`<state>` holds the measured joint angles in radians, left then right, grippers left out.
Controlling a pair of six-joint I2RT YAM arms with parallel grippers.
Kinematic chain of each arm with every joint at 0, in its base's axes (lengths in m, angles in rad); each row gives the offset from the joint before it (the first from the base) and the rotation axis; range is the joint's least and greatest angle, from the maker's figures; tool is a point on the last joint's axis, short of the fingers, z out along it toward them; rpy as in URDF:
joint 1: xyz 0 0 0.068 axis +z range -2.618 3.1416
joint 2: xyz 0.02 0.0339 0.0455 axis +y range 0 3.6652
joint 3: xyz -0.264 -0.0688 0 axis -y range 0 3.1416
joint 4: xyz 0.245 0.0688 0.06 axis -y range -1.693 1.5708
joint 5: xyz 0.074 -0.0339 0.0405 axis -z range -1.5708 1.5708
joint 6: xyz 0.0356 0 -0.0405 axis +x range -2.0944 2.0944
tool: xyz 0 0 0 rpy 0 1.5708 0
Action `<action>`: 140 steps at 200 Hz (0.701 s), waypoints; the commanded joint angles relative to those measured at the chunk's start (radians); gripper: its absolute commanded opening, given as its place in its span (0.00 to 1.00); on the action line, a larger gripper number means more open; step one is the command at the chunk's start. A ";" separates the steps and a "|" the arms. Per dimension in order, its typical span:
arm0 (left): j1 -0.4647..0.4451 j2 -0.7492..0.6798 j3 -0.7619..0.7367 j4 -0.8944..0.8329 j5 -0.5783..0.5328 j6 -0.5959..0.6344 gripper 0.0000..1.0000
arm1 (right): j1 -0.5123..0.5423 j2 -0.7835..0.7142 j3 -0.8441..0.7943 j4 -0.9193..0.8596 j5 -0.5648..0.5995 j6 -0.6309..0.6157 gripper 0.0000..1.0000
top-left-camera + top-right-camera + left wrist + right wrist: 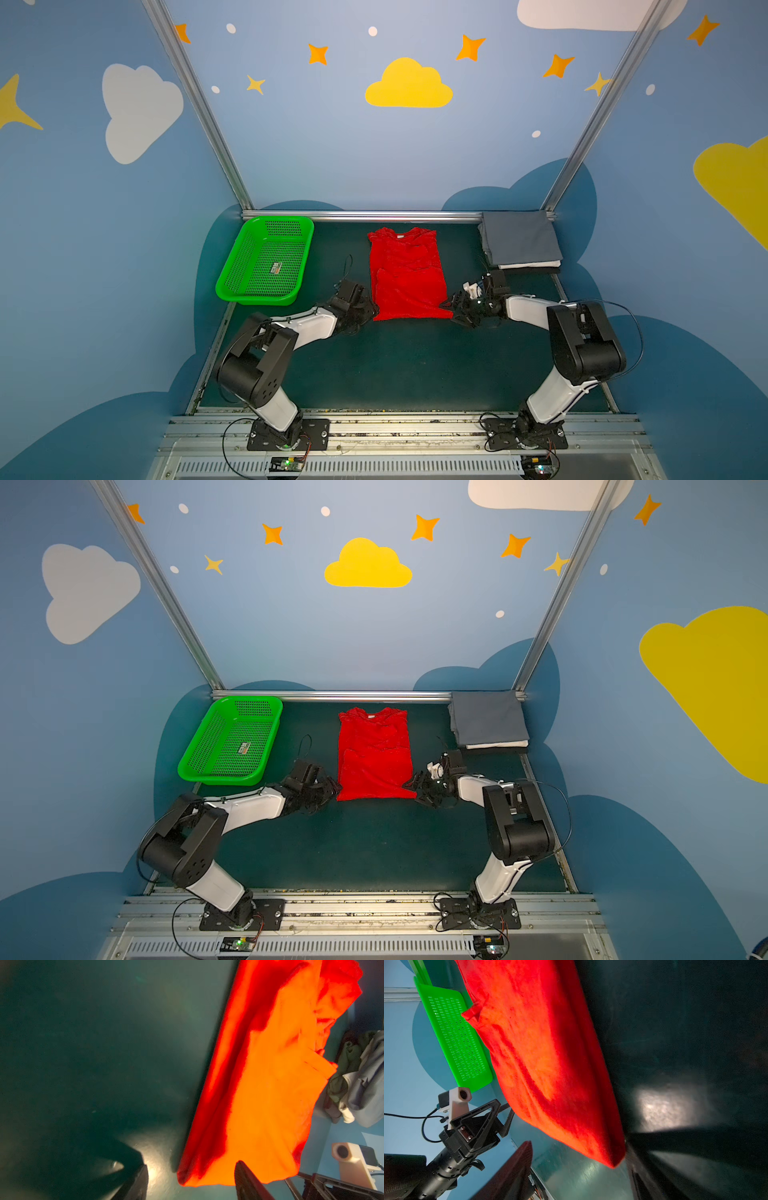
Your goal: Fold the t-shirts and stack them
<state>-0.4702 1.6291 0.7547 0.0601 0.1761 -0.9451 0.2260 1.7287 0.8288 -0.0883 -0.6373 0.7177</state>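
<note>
The left claw (371, 311) stands partly open astride the near left corner of the red t-shirt (407, 274), and the right claw (452, 309) does likewise at its near right corner, neither clamped. The shirt lies flat mid-way across the table (395, 365), sides folded in; the folded shirts (519, 241), grey on top, sit far right

No text is legible; the sticker (277, 268) in the green basket (253, 297) is too small.

Dark table (395, 365): green basket (286, 219), red t-shirt (405, 278), folded shirt stack (519, 241).
</note>
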 commanded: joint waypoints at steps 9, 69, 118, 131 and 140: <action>-0.021 0.041 -0.007 0.044 0.008 -0.035 0.64 | 0.011 0.073 -0.018 -0.083 0.063 -0.012 0.69; -0.027 0.139 -0.009 0.094 0.022 -0.057 0.51 | 0.010 0.102 0.001 -0.104 0.068 -0.022 0.58; -0.027 0.190 0.007 0.109 0.029 -0.056 0.40 | 0.010 0.111 0.013 -0.107 0.071 -0.037 0.48; -0.028 0.198 0.015 0.101 0.030 -0.048 0.35 | 0.010 0.115 0.016 -0.107 0.072 -0.042 0.45; -0.028 0.203 0.021 0.095 0.030 -0.044 0.31 | 0.010 0.119 0.022 -0.106 0.072 -0.045 0.43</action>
<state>-0.4919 1.7676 0.7856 0.2649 0.2054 -1.0031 0.2256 1.7836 0.8627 -0.1093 -0.6483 0.6930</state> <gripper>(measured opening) 0.348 0.453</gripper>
